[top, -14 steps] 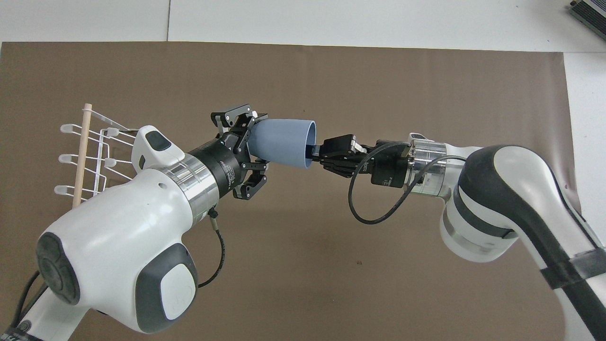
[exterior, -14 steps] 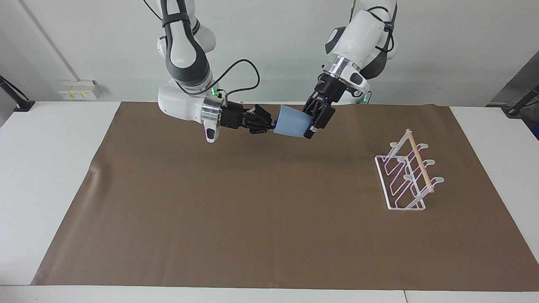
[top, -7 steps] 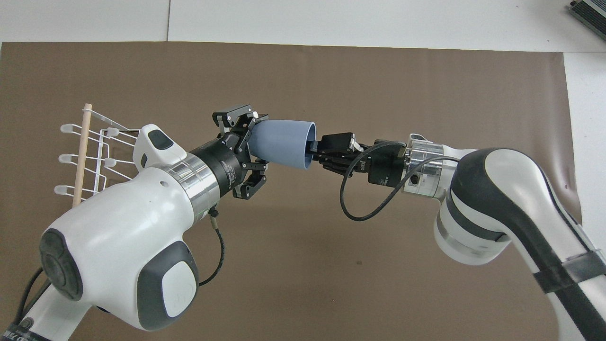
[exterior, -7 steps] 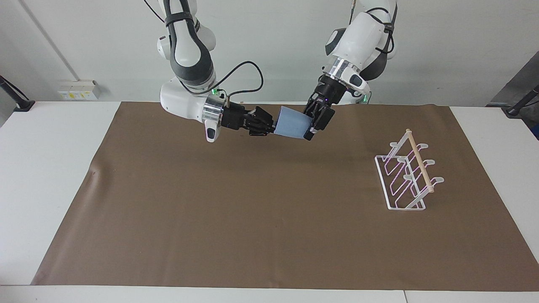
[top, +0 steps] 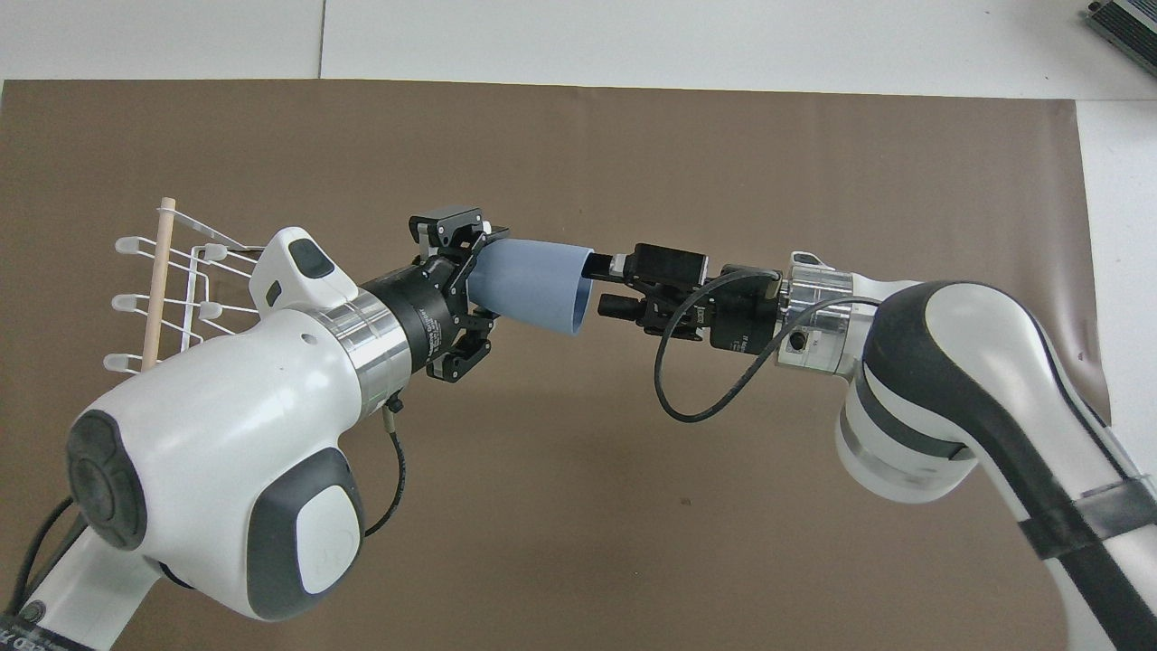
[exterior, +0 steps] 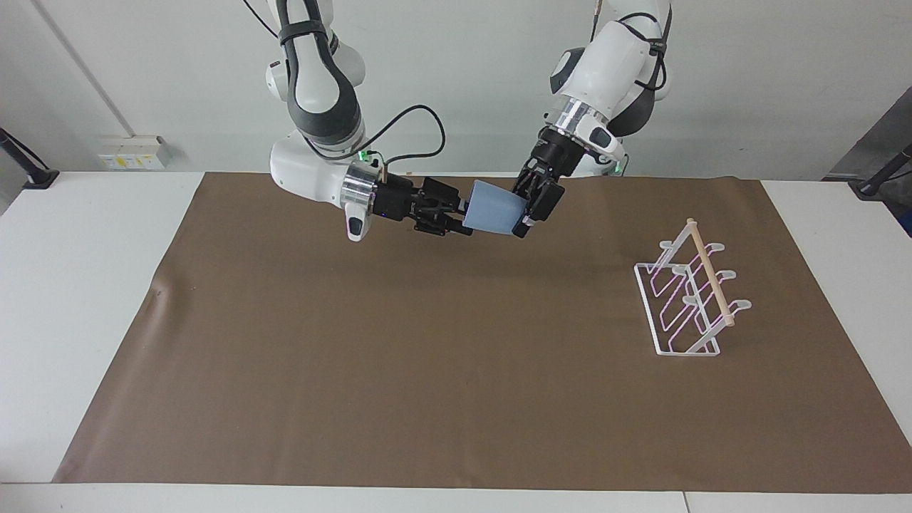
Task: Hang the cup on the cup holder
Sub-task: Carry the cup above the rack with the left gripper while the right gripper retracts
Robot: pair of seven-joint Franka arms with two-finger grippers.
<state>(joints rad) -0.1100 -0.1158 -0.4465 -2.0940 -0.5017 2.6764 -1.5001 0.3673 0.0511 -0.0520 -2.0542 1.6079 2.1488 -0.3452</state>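
Note:
The light-blue cup (exterior: 491, 208) lies on its side in the air over the part of the brown mat near the robots; it also shows in the overhead view (top: 529, 285). My left gripper (exterior: 529, 210) (top: 475, 280) is shut on its narrow base end. My right gripper (exterior: 459, 214) (top: 601, 285) is open at the cup's rim, its fingers spread, one finger still close against the rim. The white wire cup holder (exterior: 687, 299) (top: 172, 289) with its wooden rod stands on the mat toward the left arm's end, with no cup on it.
A brown mat (exterior: 427, 356) covers most of the white table (exterior: 71, 285). A grey device (top: 1125, 23) sits at the table corner farthest from the robots at the right arm's end.
My right gripper has opened and let go of the cup's rim. The cup now tilts slightly and stays in my left gripper. Both arms shifted only a little.

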